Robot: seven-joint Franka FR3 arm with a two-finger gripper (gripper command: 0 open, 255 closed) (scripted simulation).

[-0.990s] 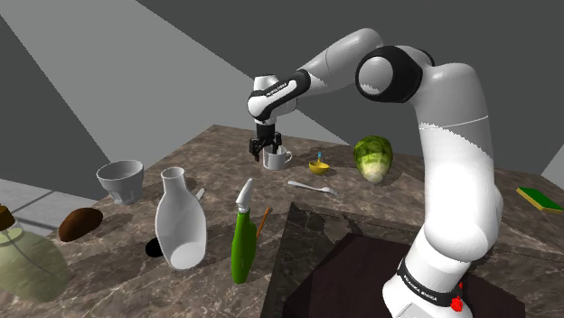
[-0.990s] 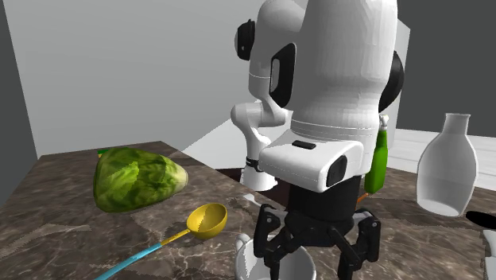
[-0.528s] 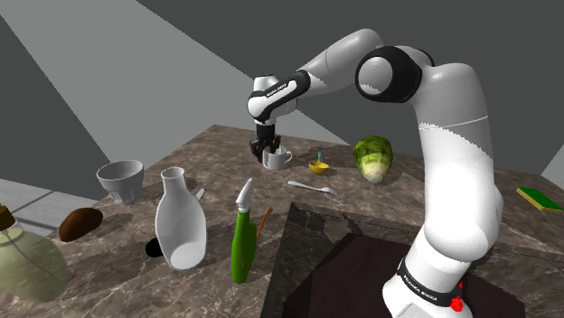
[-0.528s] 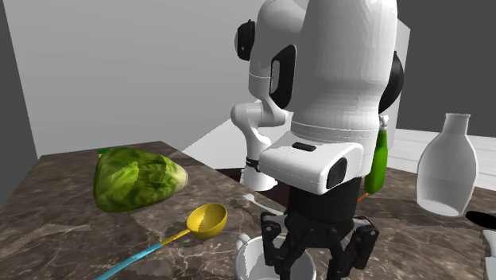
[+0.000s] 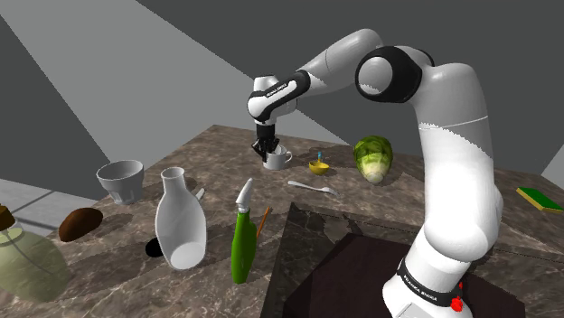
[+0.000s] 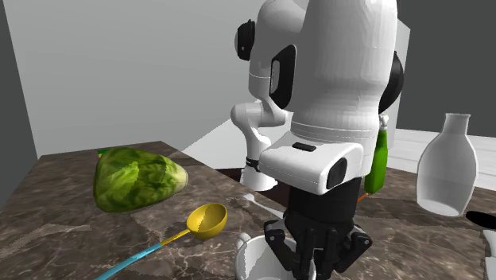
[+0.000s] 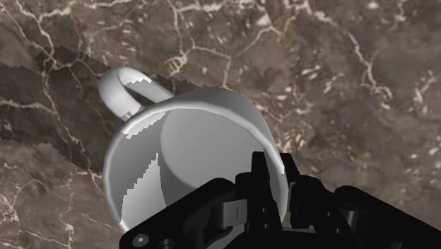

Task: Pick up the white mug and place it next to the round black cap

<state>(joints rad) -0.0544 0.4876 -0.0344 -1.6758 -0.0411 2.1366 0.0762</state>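
Your brown marbled countertop [image 5: 217, 172] spans the middle of the frame. At upper centre it carries the white mug [image 5: 277, 159], yellow scoop [image 5: 317, 166], lettuce [image 5: 371, 158] and white spoon [image 5: 312, 187]. At lower left stand the white vase [image 5: 181, 221], green bottle [image 5: 242, 237], round black cap [image 5: 155, 246] and white cup [image 5: 120, 179].

Surface [image 5: 217, 163]: dk brown marble w/ pale cream veins. Mug [image 7: 198, 134]: white, grey shading inside. Jaws: all black. Arm [image 5: 456, 154]: white w/ dk joints. Stand [image 5: 352, 271]: v. dk brown. Lettuce [image 6: 139, 179]: green w/ lighter yellow-green streaks. Ladle [image 6: 205, 220]: yellow bowl, blue handle. Spray bottle [image 5: 241, 248]: bright green, white top. Stick [image 5: 263, 222] beside it: orange. Vase [image 5: 181, 226], cup [image 5: 121, 179], spoon [image 5: 312, 187]: all white. Cap [image 5: 155, 246]: black. Oval lump [image 5: 79, 223]: brown. Sponge [image 5: 540, 199]: green w/ yellow edge. Jar [image 5: 27, 266]: pale olive, brown stopper. Walls [image 5: 108, 72]: grey, lighter + darker bands.
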